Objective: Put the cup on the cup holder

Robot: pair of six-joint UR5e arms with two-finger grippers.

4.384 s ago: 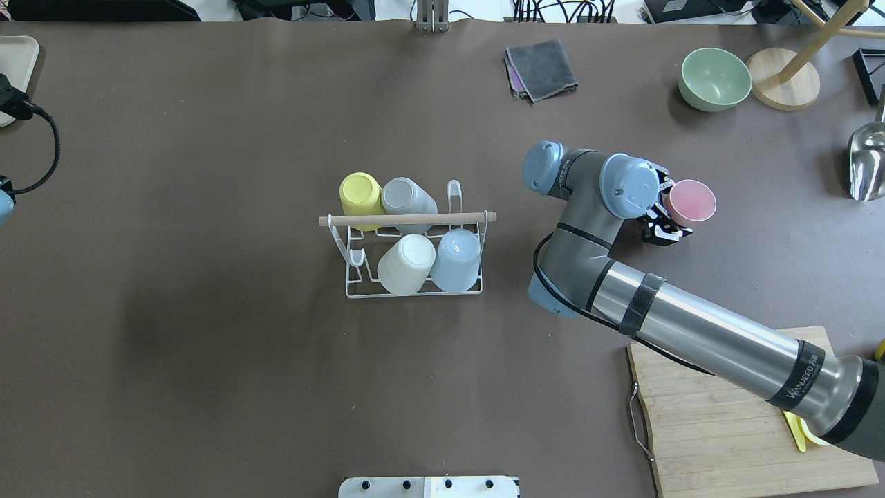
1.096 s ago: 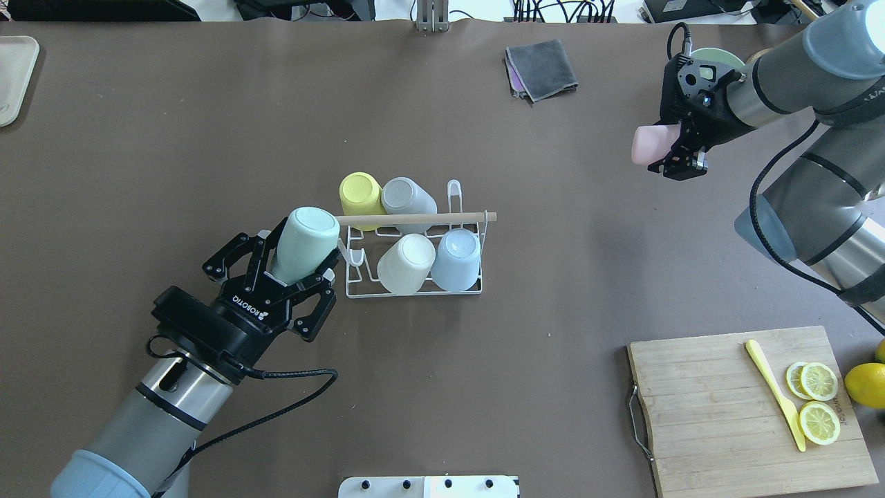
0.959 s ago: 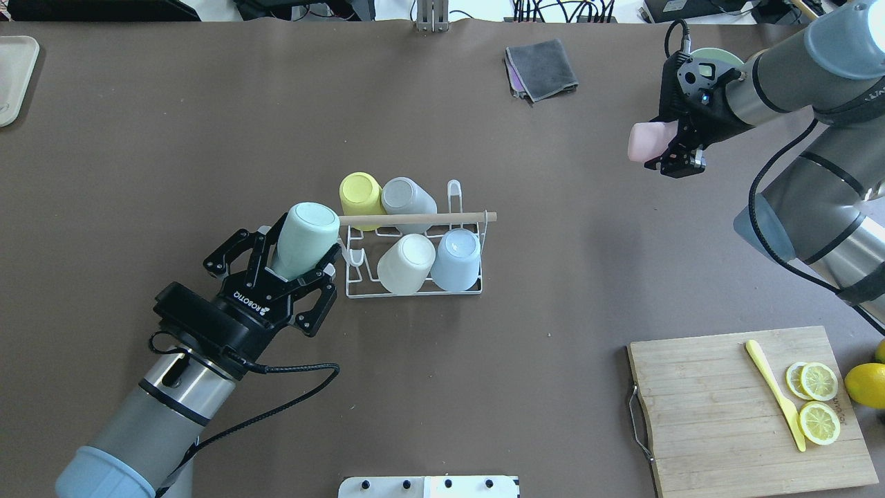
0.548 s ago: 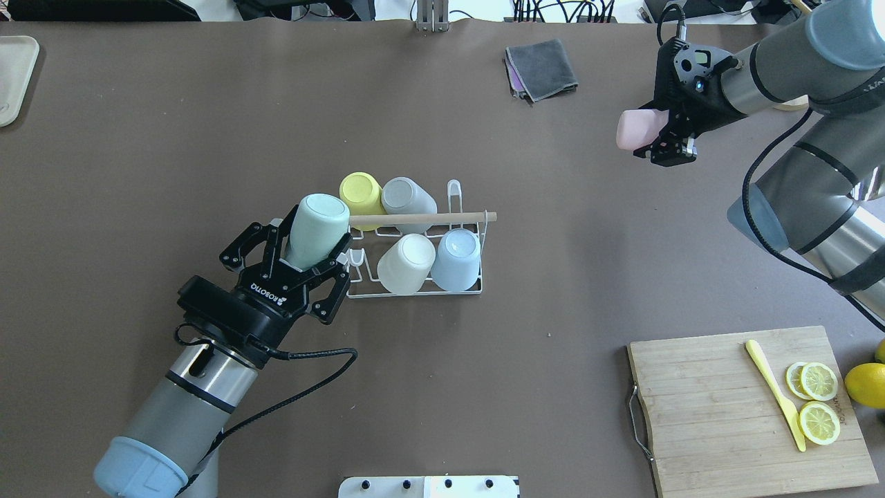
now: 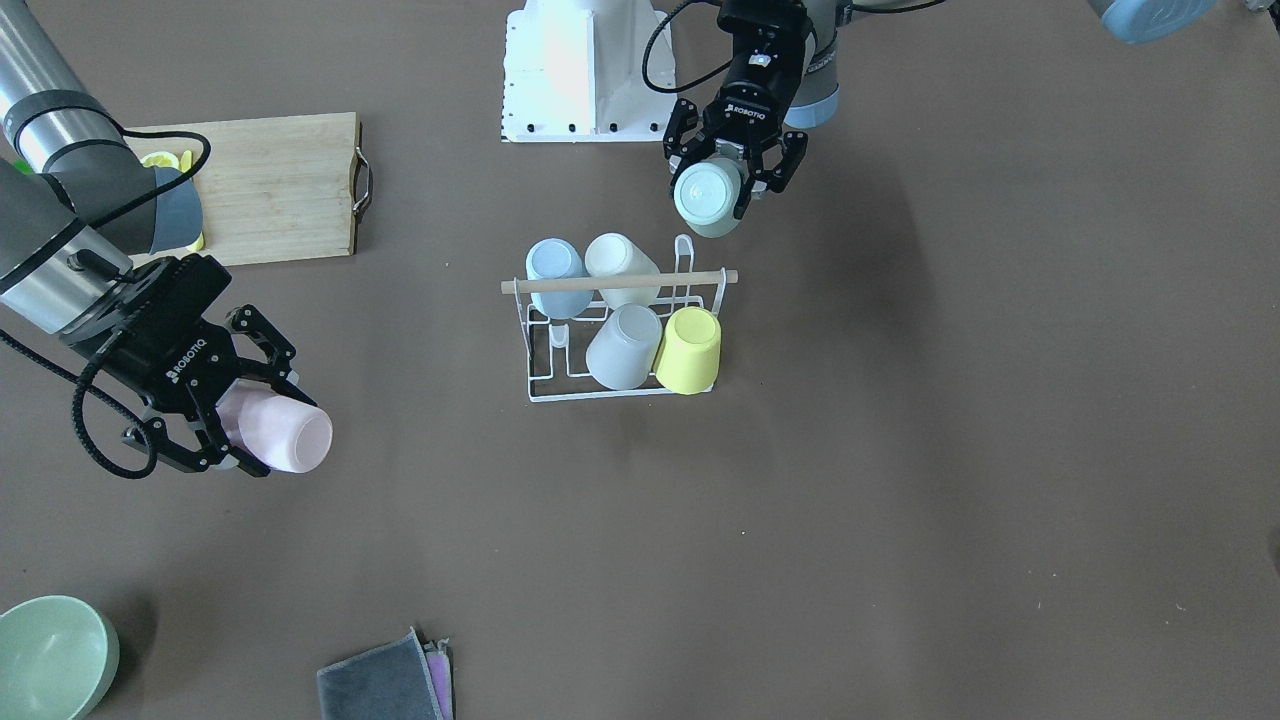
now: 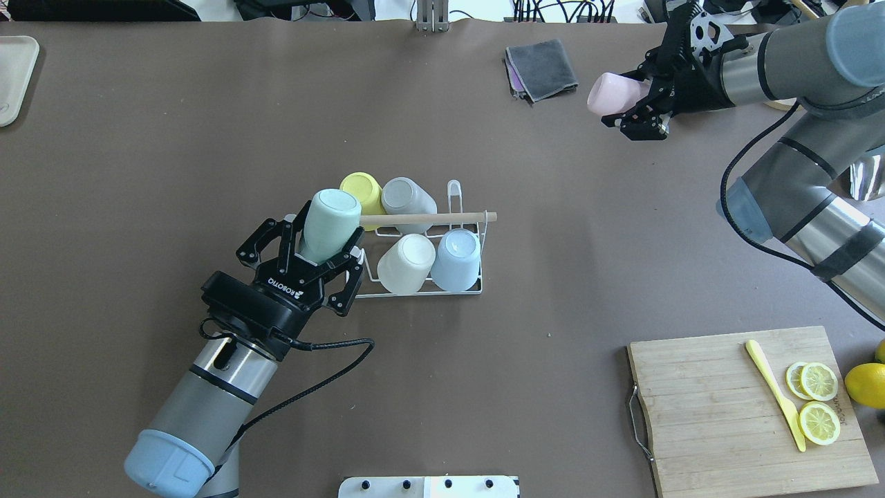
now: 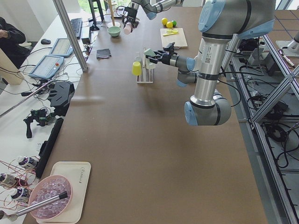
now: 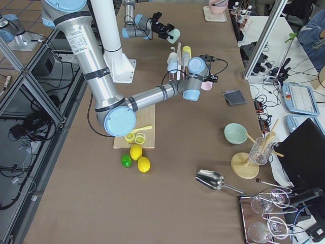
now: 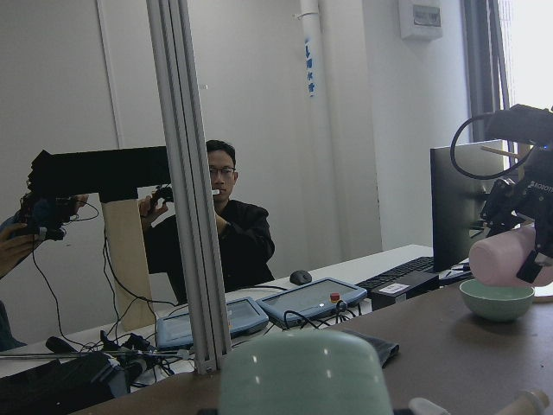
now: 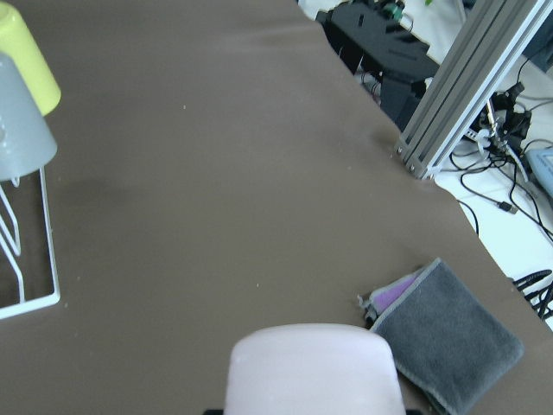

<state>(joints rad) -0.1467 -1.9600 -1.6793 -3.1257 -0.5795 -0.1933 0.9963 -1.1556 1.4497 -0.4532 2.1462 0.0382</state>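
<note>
Subject of inspection: the mint cup [image 6: 330, 221]. It is gripped across its wall by the left gripper [image 6: 328, 240], jaws closed on it. The cup is carried tilted, base outward, in the air at the left end of the cup holder [image 6: 408, 295] on the robot's side. The front-facing view shows it apart from the wire.

The right gripper [image 6: 639, 104] has its jaws closed on a pink cup [image 6: 608, 93], held well apart from the holder, near the grey cloth [image 6: 543, 68].

Handling, as judged: the cup looks light, rigid and smooth-walled, with no handle. A grip across the wall near the rim suits it, but a smooth surface may slip or turn if it knocks a prong. The open mouth must go down over a prong.

Containers:
- The cup holder carries four inverted cups: yellow cup [image 6: 361, 190], grey cup [image 6: 408, 195], cream cup [image 6: 406, 263] and blue cup [image 6: 458, 259]. Two prongs show free, one at the near left corner and one at the far right.
- The green bowl [image 5: 50, 655] shows nothing inside.
- The chopping board [image 6: 726, 415] on the bench bears lemon slices [image 6: 819, 380] and a yellow knife [image 6: 774, 394].
</note>
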